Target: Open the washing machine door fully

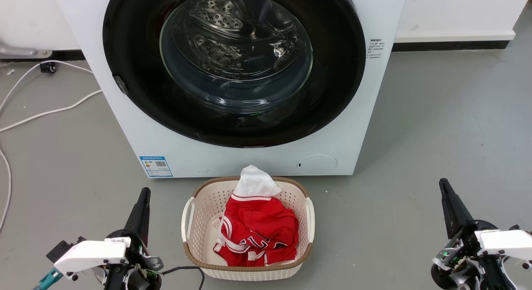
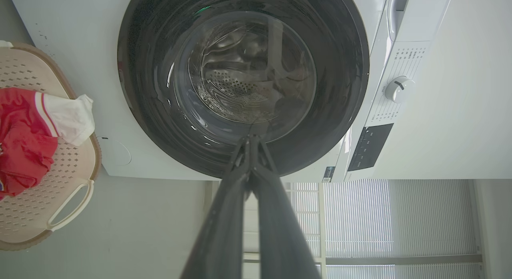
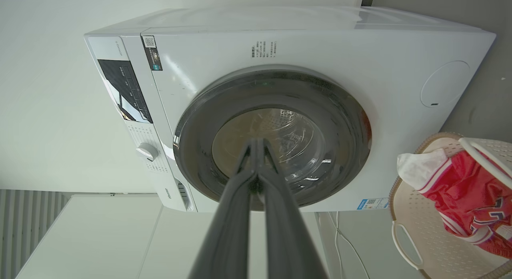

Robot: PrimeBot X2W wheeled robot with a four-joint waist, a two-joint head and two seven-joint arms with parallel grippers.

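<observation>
Plainly glossy black washing machine door (image 1: 137, 74) — shut.

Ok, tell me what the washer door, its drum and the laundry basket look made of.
Washing machine door: glossy black ring, probably plastic, around a clear domed centre, seemingly glass; both show sharp reflections. Drum: shiny perforated metal, likely steel. Laundry basket: matte cream plastic with moulded holes; brown rim looks woven, possibly moulded.

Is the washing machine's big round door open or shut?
Shut. The washing machine door sits flush against the white front of the washing machine, and the drum is seen through its glass.
</observation>
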